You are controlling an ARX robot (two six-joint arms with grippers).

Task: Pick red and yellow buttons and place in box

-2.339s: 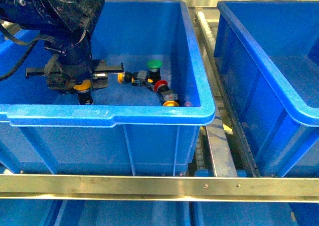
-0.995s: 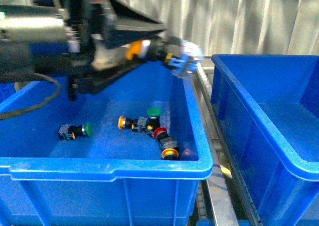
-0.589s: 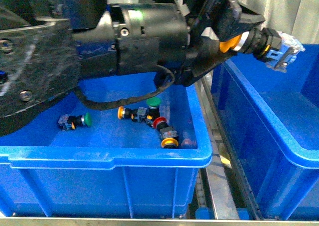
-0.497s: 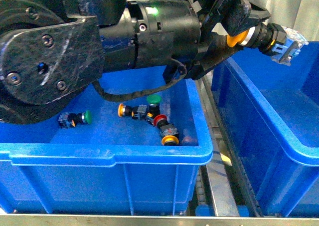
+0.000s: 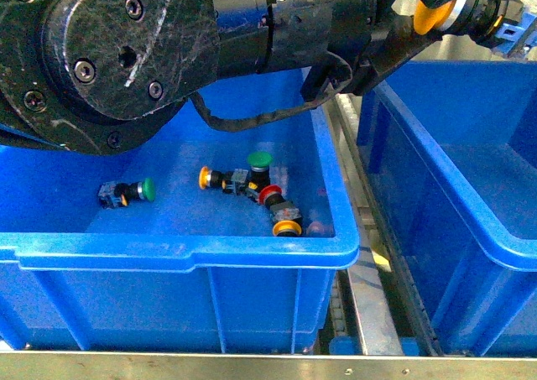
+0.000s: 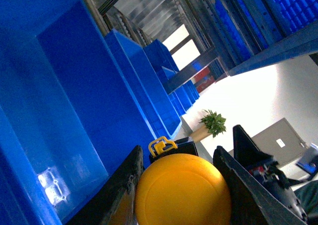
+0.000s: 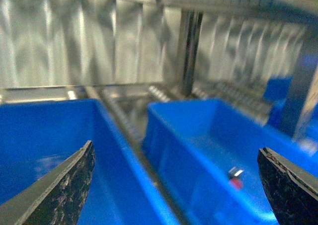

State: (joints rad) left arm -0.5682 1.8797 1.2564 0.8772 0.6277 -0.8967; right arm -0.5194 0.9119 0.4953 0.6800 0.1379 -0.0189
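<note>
L tool (image 5: 440, 6) holds yellow btn (image 6: 183, 197) above box (image 5: 495, 149); red btn (image 5: 270, 195) in L bin (image 5: 193, 258).

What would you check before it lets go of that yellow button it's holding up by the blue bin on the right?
1. Grip: yellow mushroom-capped push button clamped in left end effector: ok.
2. Position: button over the large bright-blue plastic bin on the right: ok, apparently.
3. Drop height above the bin floor: cannot tell.
4. Other arm: right end effector open and empty: ok.
5. Remaining work: red mushroom-capped push button delivered: not ok, it lies in the left blue bin.
</note>
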